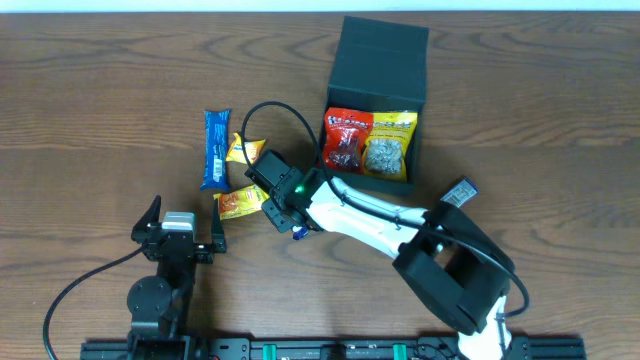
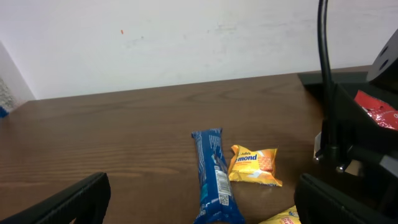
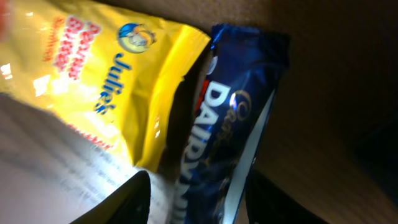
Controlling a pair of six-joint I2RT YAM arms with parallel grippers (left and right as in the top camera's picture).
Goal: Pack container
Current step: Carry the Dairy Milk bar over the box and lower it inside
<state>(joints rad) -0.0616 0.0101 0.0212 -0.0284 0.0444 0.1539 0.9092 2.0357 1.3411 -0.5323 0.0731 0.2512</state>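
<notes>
The container (image 1: 384,62) is a dark square box at the back, its flap lid open. Inside it lie a red packet (image 1: 346,140) and a yellow packet (image 1: 390,146). My right gripper (image 1: 283,207) reaches down left of the box. In the right wrist view it (image 3: 199,186) is closing, its fingers on either side of a dark blue Dairy Milk bar (image 3: 227,124), beside a yellow Julie's packet (image 3: 112,81). My left gripper (image 1: 185,226) rests wide open near the front edge, holding nothing (image 2: 199,208).
A light blue bar (image 1: 215,148) (image 2: 214,177) lies left of the box, with a small yellow packet (image 1: 240,150) (image 2: 253,165) beside it. Another yellow packet (image 1: 240,203) sits by the right gripper. A black cable (image 1: 262,112) loops above the right wrist.
</notes>
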